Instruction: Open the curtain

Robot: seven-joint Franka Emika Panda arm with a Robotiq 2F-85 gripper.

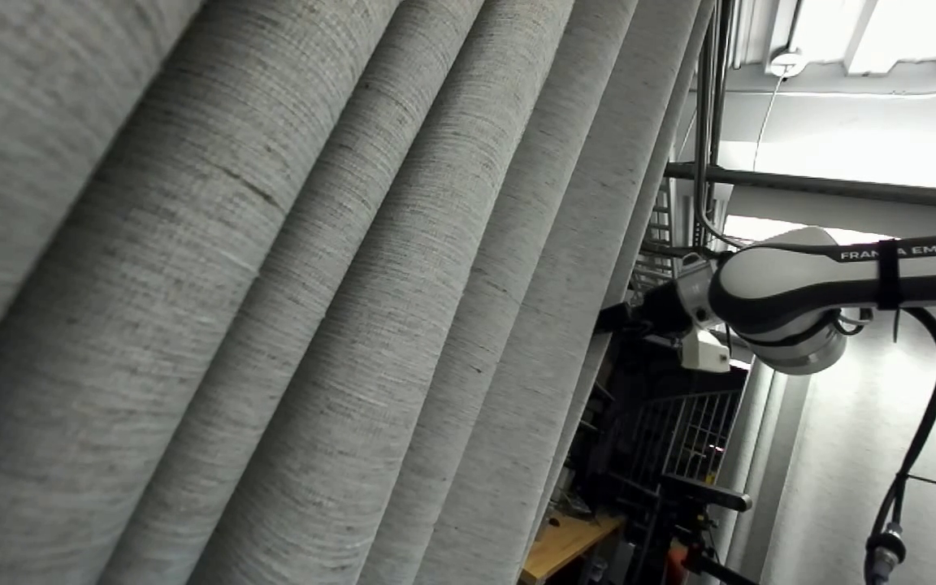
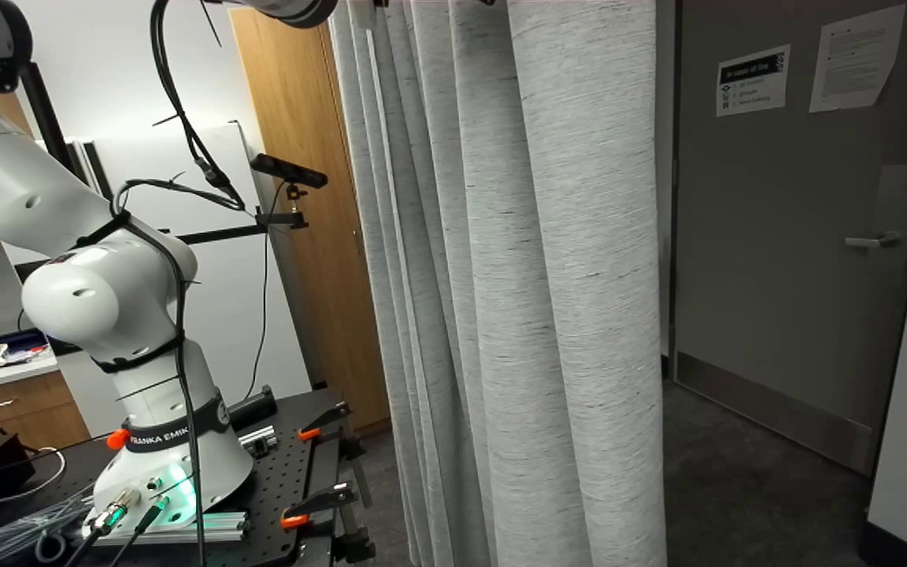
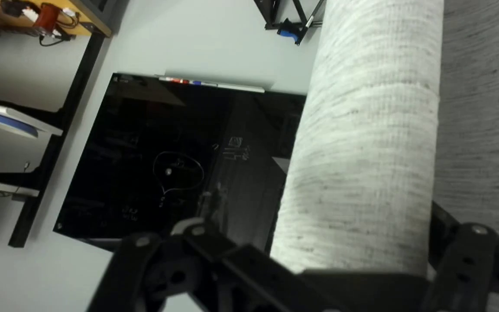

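On the arm (image 1: 777, 276) we read “FRAN A EMIKA”, broken by a strap (image 1: 888, 274); on its base band (image 2: 174, 431), “FRANKA EMIK”. “In case of fire” heads a sign (image 2: 753, 81) on the door (image 2: 776, 252); the sheet (image 2: 857, 61) beside it and the scrawl (image 3: 235, 142) on the black board (image 3: 119, 125) escape us.

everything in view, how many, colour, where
curtain: 1, light grey, all three views
door: 1, dark grey, right in an exterior view
sheets: 2, white, on the door
panel: 1, brown, left of the curtain
camera: at least 1, black, in front of the panel
table: 1, black, in an exterior view
clamps: 2, black and orange, on the table
board: 1, black, in the wrist view
markers: count unclear, red and blue, beside the board
arm: 1, white and black, on the table
hand: 1, black, at the curtain's edge
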